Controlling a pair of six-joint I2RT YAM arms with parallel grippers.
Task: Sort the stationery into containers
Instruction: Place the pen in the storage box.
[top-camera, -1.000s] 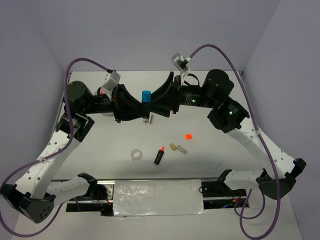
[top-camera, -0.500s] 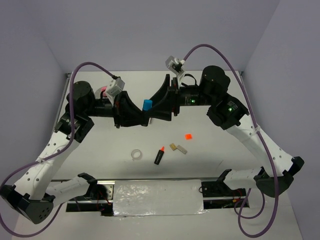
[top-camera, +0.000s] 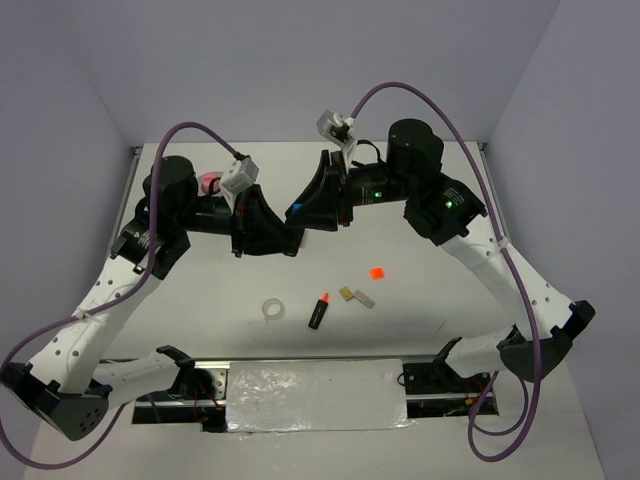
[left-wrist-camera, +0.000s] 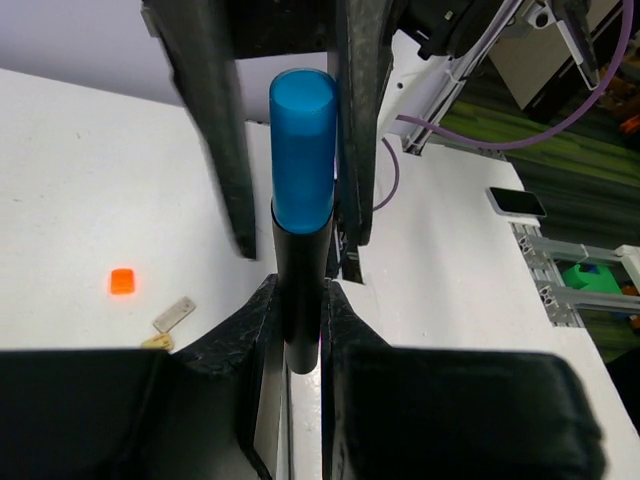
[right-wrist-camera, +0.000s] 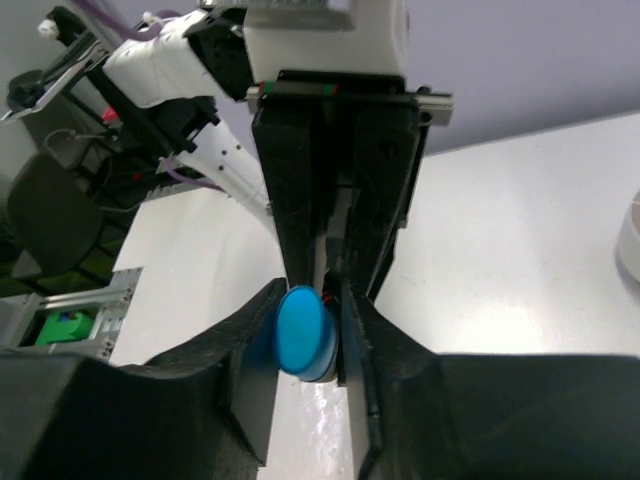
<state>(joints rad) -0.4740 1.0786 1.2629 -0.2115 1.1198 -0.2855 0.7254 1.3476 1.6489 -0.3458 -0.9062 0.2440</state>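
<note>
A black marker with a blue cap (top-camera: 297, 209) hangs above the table's far middle, between both grippers. My left gripper (left-wrist-camera: 298, 292) is shut on its black body (left-wrist-camera: 300, 300). My right gripper (right-wrist-camera: 305, 305) faces it from the other side, and its jaws are closing around the blue cap (right-wrist-camera: 302, 330). In the left wrist view the right gripper's fingers (left-wrist-camera: 355, 120) flank the cap (left-wrist-camera: 303, 150). The dish is mostly hidden behind the left arm; a pink piece (top-camera: 210, 183) shows there.
On the table nearer me lie an orange-capped marker (top-camera: 318, 311), a clear tape ring (top-camera: 272, 310), tan and grey blocks (top-camera: 357, 296) and a small orange square (top-camera: 377, 271). A whitish curved rim (right-wrist-camera: 632, 240) shows at the right wrist view's edge.
The right gripper has narrowed around the blue cap. The marker is still between the two grippers. The left grip is unchanged.
</note>
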